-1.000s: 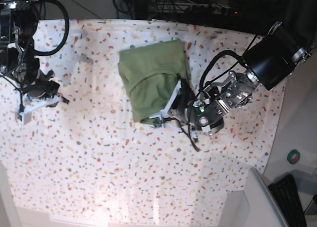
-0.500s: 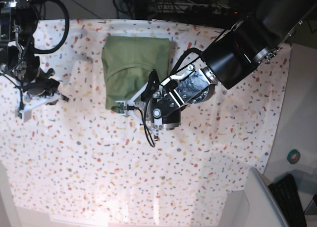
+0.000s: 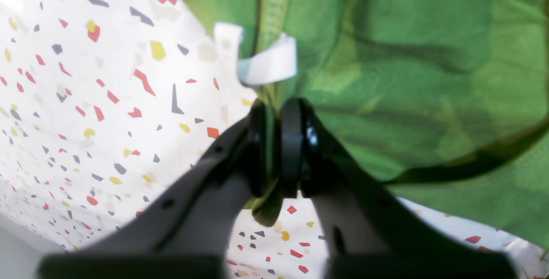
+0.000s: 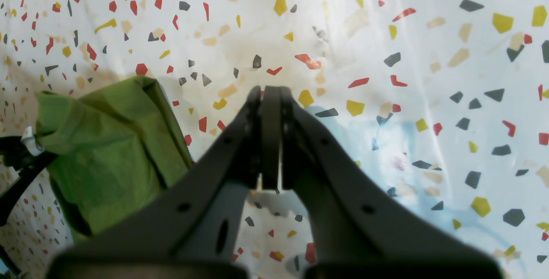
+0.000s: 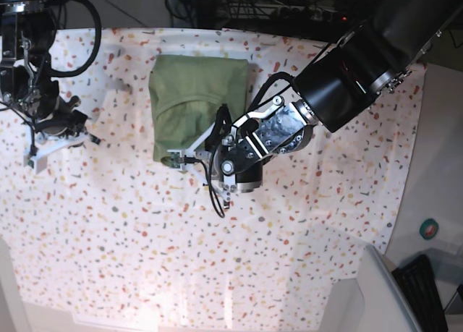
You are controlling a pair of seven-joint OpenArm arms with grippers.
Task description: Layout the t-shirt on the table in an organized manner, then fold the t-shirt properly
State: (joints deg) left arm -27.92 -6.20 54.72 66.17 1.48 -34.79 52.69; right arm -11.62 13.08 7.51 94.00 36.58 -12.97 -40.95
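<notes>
The olive-green t-shirt (image 5: pixel 192 100) lies folded into a compact rectangle on the speckled table (image 5: pixel 145 231), toward the back centre. My left gripper (image 5: pixel 174 160) is at the shirt's near corner, shut on it. In the left wrist view the left gripper (image 3: pixel 276 114) pinches a seamed hem of the t-shirt (image 3: pixel 407 64) just below a white label (image 3: pixel 268 62). My right gripper (image 5: pixel 40 158) hovers over the table's left side, well clear of the shirt. In the right wrist view the right gripper (image 4: pixel 270 94) is shut and empty above bare table (image 4: pixel 429 56), with the t-shirt (image 4: pixel 107 154) at the left.
Dark equipment and cables (image 5: pixel 239 3) line the table's back edge. A keyboard (image 5: pixel 427 288), a green tape roll (image 5: pixel 429 228) and a grey bin corner (image 5: pixel 376 296) sit off the table at the lower right. The left arm's bulky body (image 5: pixel 347 71) reaches in from the upper right.
The left arm has dragged the shirt leftward across the table, still gripping its near corner, and has hardly moved in the last half second. The right gripper has shifted slightly downward.
</notes>
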